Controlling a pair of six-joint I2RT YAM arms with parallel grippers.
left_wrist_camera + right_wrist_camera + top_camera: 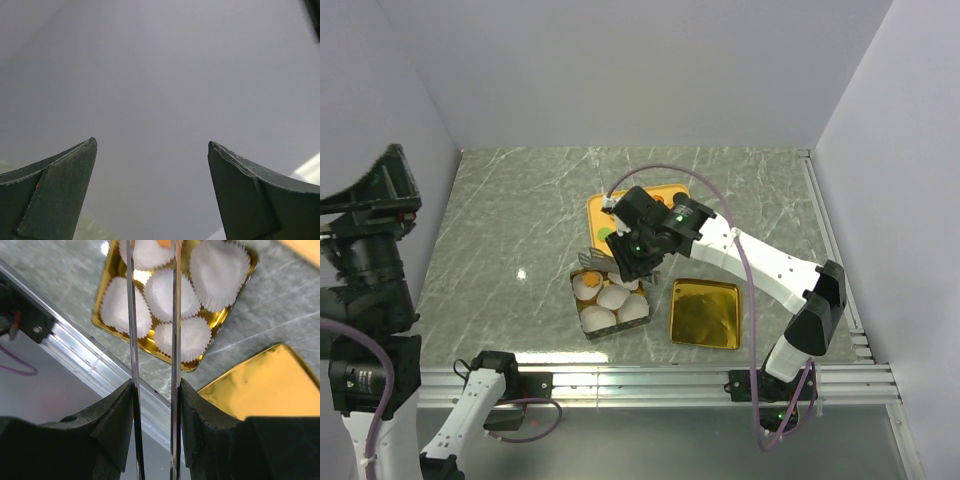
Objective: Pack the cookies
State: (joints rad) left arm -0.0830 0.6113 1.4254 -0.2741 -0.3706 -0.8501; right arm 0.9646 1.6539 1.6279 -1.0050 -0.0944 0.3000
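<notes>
Only the overhead view shows the whole layout. The right arm is reached over the table (510,220) to the gold box (582,322), with an orange tray (603,206) behind it and a gold lid (705,313) to the right of the box. One orange cookie (588,279) is seen in the box's far-left paper cup. The cookies on the tray are mostly covered by the arm; a green one and an orange one show.

The right wrist view gives the grip. The right gripper (155,385) is clamped on the tweezers (175,315), whose two blades are held apart and parallel over the white paper cups (167,292). An orange bit is cut off at that view's top edge — whether it is a cookie cannot be told. The tweezer tips are out of frame.

The left wrist view shows the left gripper (152,145) with its jaws wide apart, nothing between them — only blank wall beyond.
</notes>
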